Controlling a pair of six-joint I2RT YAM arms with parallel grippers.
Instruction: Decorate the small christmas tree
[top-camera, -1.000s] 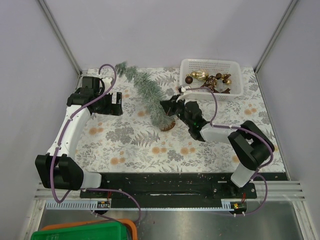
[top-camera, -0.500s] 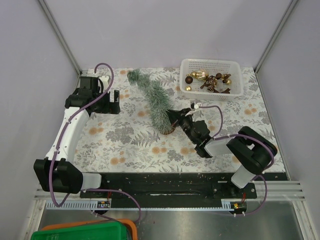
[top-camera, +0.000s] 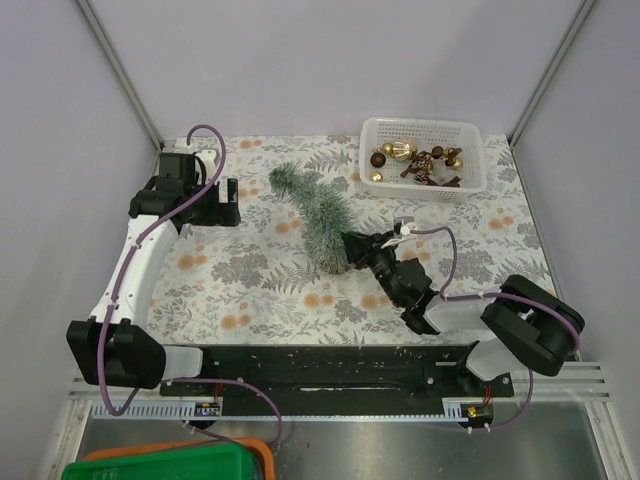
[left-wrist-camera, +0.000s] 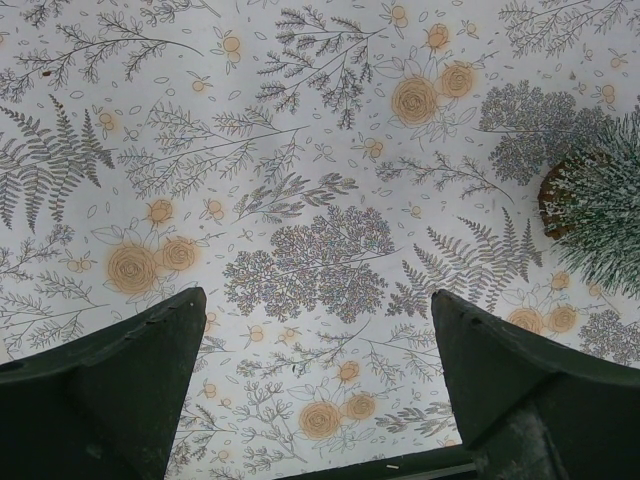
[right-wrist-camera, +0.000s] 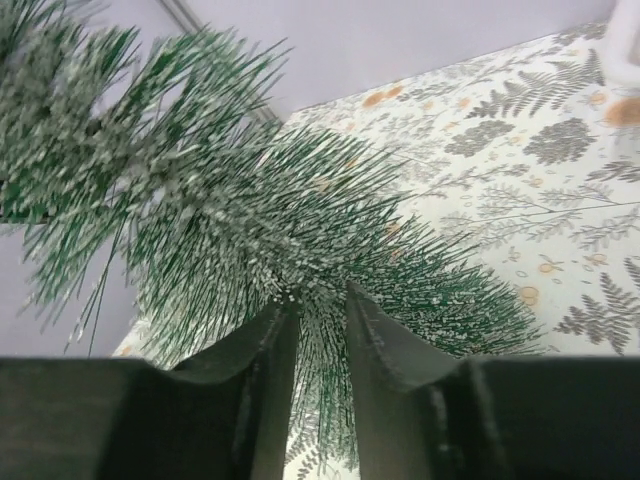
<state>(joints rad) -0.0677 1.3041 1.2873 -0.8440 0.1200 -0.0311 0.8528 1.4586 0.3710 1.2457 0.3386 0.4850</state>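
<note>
Top external: small christmas tree (top-camera: 318, 215) on floral desk (top-camera: 250, 290).
Right gripper (top-camera: 355, 248) barely parted around lower bristles, hold unclear; left gripper (top-camera: 232, 203) wide apart.

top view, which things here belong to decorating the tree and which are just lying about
Job in hand:
small christmas tree, leaning
baubles in the white basket
right gripper, at the tree's side

Lying about:
green bin, below the table's near edge
left gripper, open, holding nothing

One small christmas tree (top-camera: 318, 215); one white basket (top-camera: 470, 182); baubles (top-camera: 415, 160) too clustered to count.
</note>
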